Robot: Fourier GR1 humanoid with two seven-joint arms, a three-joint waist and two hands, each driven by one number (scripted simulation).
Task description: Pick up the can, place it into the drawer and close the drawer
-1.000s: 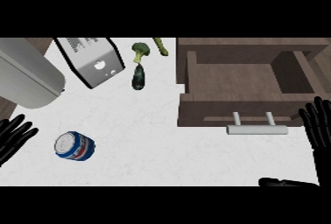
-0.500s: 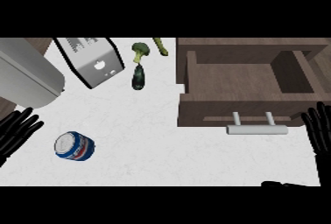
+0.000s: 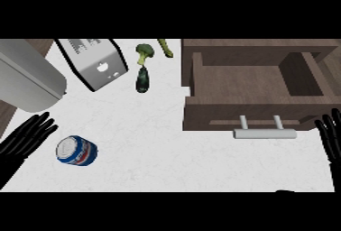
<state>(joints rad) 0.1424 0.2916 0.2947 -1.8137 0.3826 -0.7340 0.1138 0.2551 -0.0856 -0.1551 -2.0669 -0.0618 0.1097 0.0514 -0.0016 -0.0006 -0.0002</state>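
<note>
The can [image 3: 75,151], blue and white with a red stripe and a silver lid, stands on the white counter at the lower left. My left hand [image 3: 25,139] is open just left of it, fingers straight and pointing up-right, fingertips close to the can but apart from it. The brown wooden drawer [image 3: 200,110] stands pulled open at the upper right, its inside bare, with a silver handle [image 3: 264,132] on its front. My right hand [image 3: 331,140] rests open at the right edge, fingers up, right of the handle.
A silver toaster [image 3: 95,62] stands at the top left, beside a large grey rounded appliance [image 3: 26,81]. A broccoli floret [image 3: 145,52], a dark green vegetable [image 3: 142,80] and a green stalk [image 3: 164,47] lie near the drawer's left side.
My left hand has moved in from the left edge, up and right toward the can. The right hand has drifted slightly right and down. The can and drawer have not moved.
</note>
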